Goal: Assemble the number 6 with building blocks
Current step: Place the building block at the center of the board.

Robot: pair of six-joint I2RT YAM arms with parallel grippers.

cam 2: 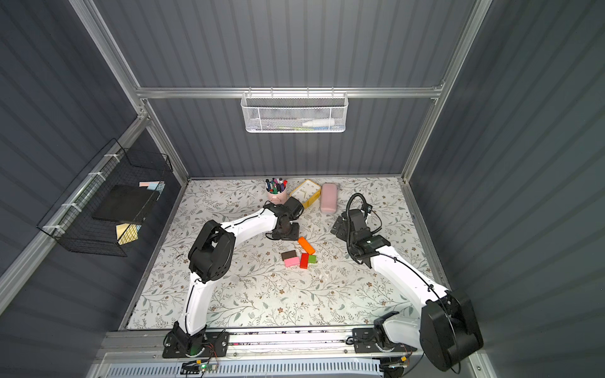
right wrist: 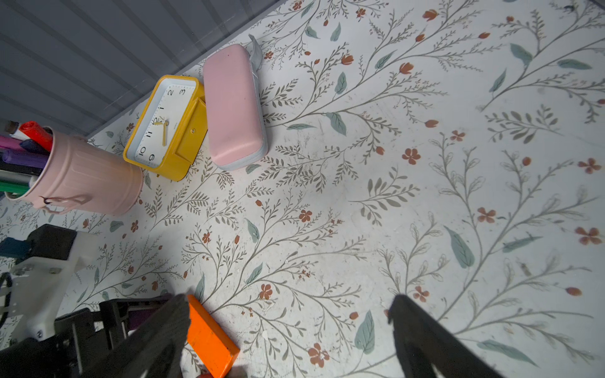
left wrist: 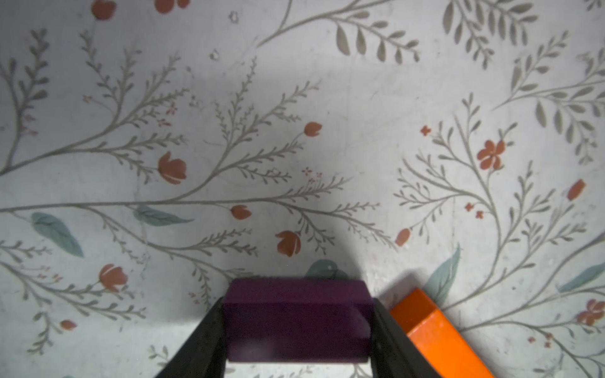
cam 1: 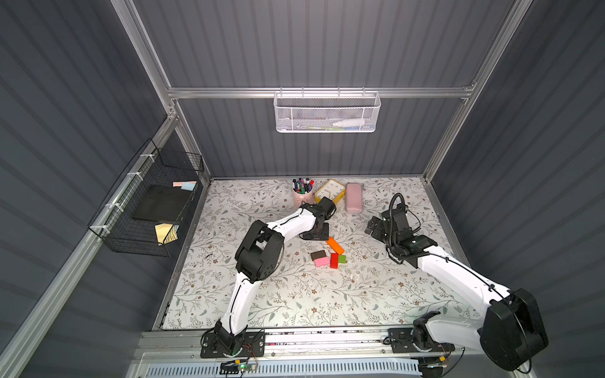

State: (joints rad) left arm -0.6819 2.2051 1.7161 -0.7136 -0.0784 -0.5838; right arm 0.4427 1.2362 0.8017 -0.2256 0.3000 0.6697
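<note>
My left gripper (left wrist: 298,304) is shut on a purple block (left wrist: 298,322), held just above the floral table. In both top views this gripper (cam 1: 316,234) (cam 2: 284,234) covers the purple block. The long orange bar (cam 1: 335,245) (cam 2: 306,245) lies slanted right beside it, and it also shows in the left wrist view (left wrist: 435,333). In front of the bar, a brown block (cam 1: 318,254) and a pink block (cam 1: 321,261) lie together. A red block (cam 1: 334,260) and a green cube (cam 1: 342,259) lie next to them. My right gripper (cam 1: 371,227) (right wrist: 289,304) hangs open and holds nothing, to the right of the blocks.
A pink pen cup (cam 1: 302,196), a yellow clock (cam 1: 330,191) and a pale pink case (cam 1: 353,198) stand along the back edge behind the left gripper. A white mesh basket (cam 1: 327,113) hangs on the back wall and a black wire basket (cam 1: 147,203) on the left wall.
</note>
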